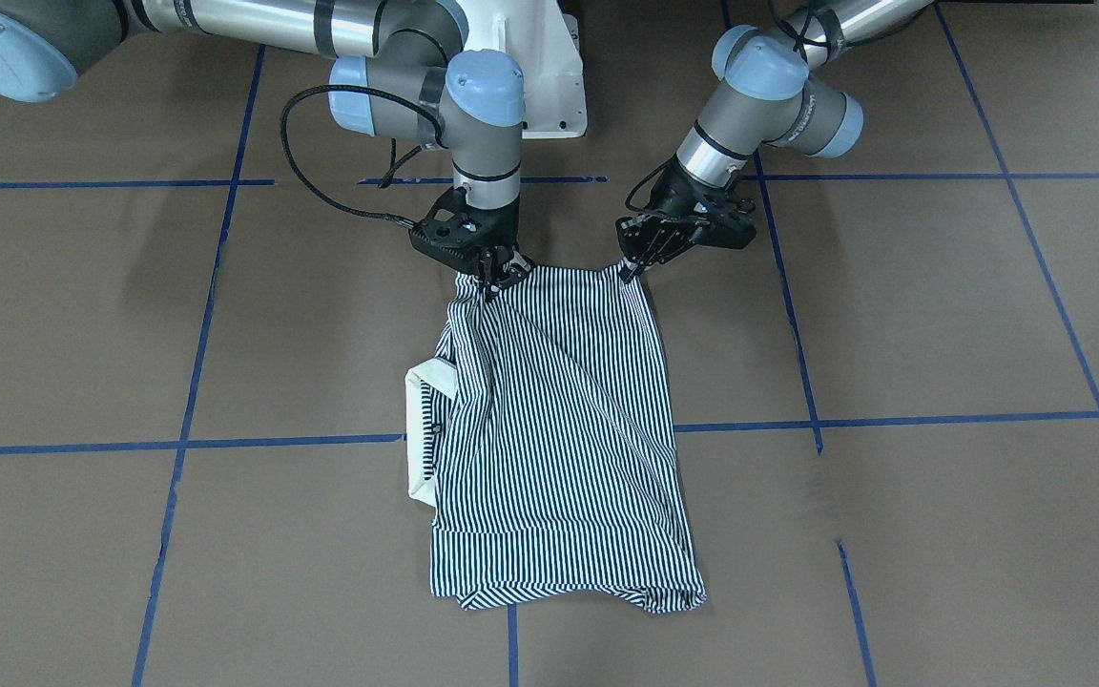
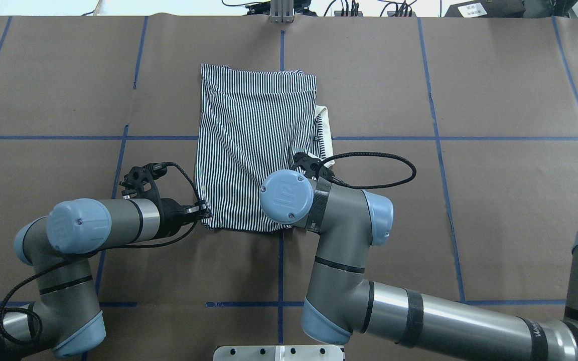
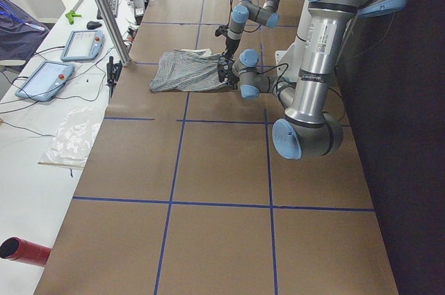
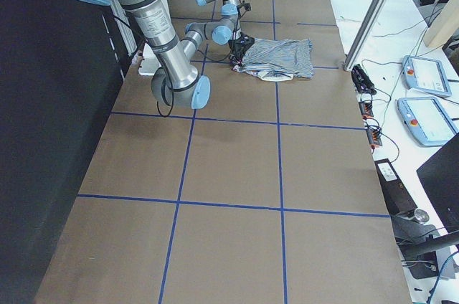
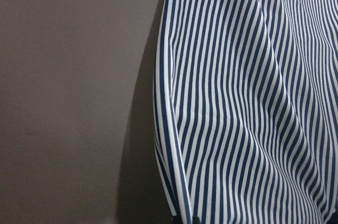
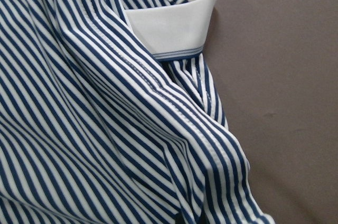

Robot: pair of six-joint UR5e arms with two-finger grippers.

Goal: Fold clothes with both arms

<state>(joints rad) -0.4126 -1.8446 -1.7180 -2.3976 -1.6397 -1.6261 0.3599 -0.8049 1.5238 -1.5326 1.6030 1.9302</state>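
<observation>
The striped polo shirt [image 1: 559,429] lies folded on the brown table, its cream collar [image 1: 425,439] sticking out on one side. Both arms hold its edge nearest the robot, and that edge is lifted a little off the table. My left gripper [image 1: 628,270] is shut on one corner of that edge, and my right gripper [image 1: 497,277] is shut on the other. In the overhead view the left gripper [image 2: 206,213] pinches the shirt [image 2: 254,145]; the right wrist hides the right gripper. The wrist views show striped cloth [image 5: 237,102] and the collar [image 6: 174,23] close up.
Brown paper with blue tape lines [image 1: 549,426] covers the table. The white pedestal base [image 1: 535,76] stands behind the shirt. A metal post [image 2: 281,12] rises at the far edge. Tablets [image 3: 45,79] lie on a side bench, and a red cylinder [image 3: 24,250] lies near it.
</observation>
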